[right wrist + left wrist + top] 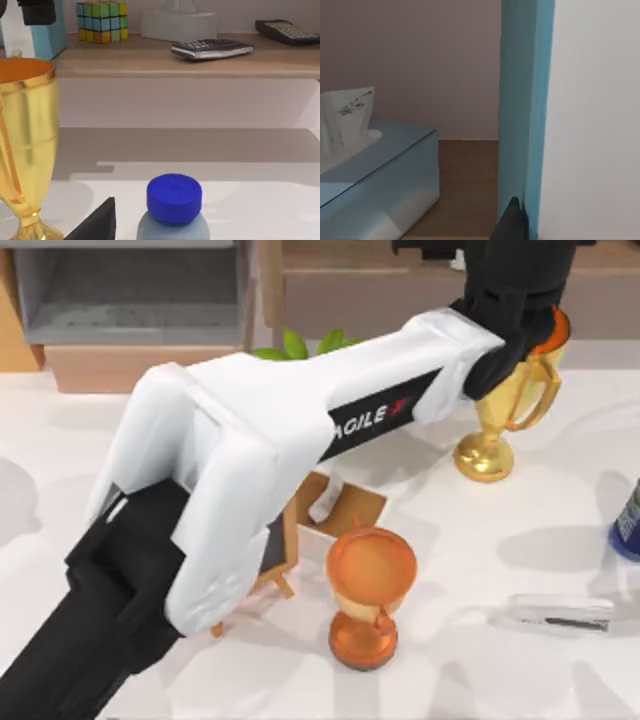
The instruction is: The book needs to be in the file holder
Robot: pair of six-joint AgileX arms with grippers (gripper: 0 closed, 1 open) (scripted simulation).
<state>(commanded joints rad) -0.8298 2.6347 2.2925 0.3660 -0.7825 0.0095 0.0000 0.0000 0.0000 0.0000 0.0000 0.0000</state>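
Observation:
The teal book (525,110) with white page edges stands upright right in front of the left wrist camera, one dark fingertip (510,222) pressed against its cover. From the right wrist view the book (50,30) hangs over the shelf end, my left gripper (35,10) shut on it. In the top view the left arm reaches diagonally across the table, its gripper (500,280) at the back right above the shelf. The file holder (130,300) stands at the back left, far from the book. My right gripper (95,225) sits low by a blue-capped bottle (174,205).
A gold trophy (500,410), orange trophy cup, chalkboard easel (278,550) and plant (300,345) crowd the table under the left arm. The long wooden shelf (175,57) carries a colour cube (102,21), tissue box (375,175) and calculator (287,31).

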